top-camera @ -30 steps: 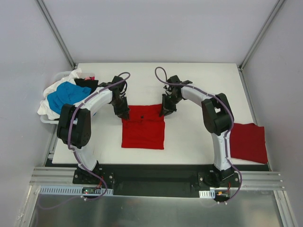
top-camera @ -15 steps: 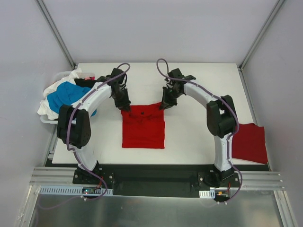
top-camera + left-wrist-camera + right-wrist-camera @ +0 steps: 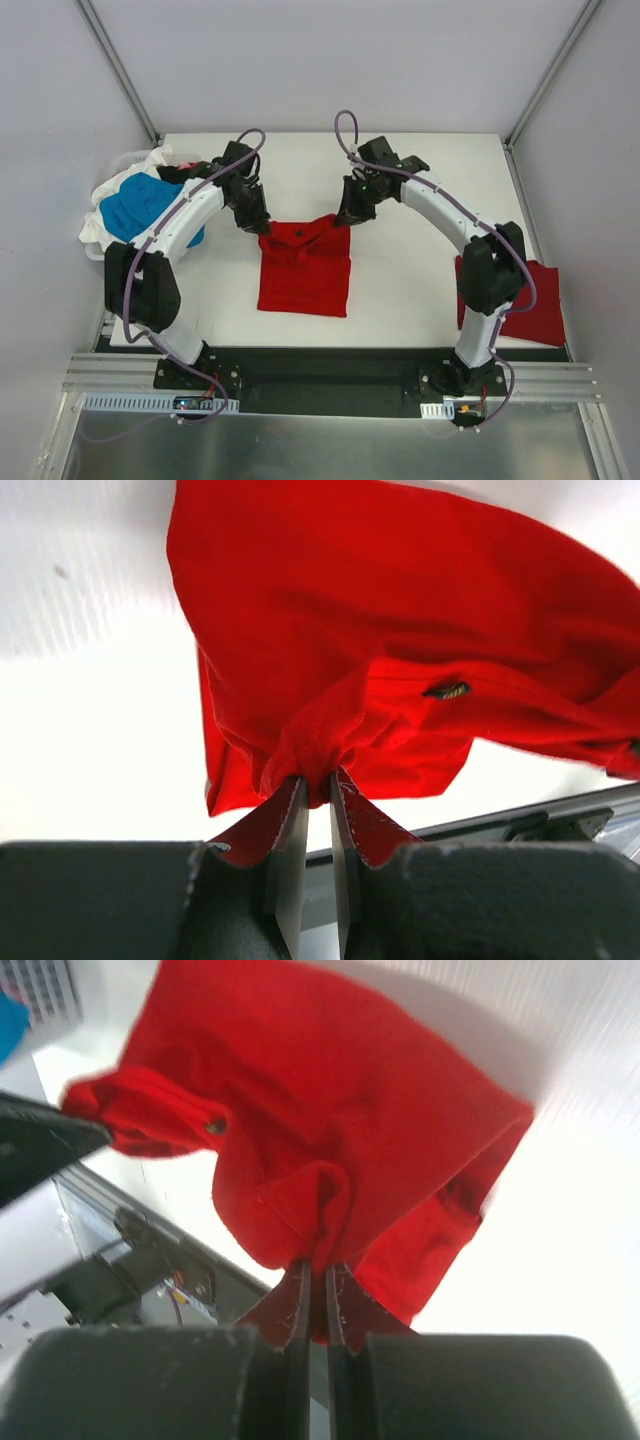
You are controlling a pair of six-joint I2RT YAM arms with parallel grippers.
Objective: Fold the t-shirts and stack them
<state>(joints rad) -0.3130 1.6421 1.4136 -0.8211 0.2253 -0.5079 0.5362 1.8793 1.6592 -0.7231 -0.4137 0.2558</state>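
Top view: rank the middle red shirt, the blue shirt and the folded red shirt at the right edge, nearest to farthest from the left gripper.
1. Middle red shirt: pinched by the left gripper.
2. Blue shirt: off to its left.
3. Folded red shirt: far right.

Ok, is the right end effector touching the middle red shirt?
Touching. The right wrist view shows the right end effector shut on a bunched corner of the red t-shirt.
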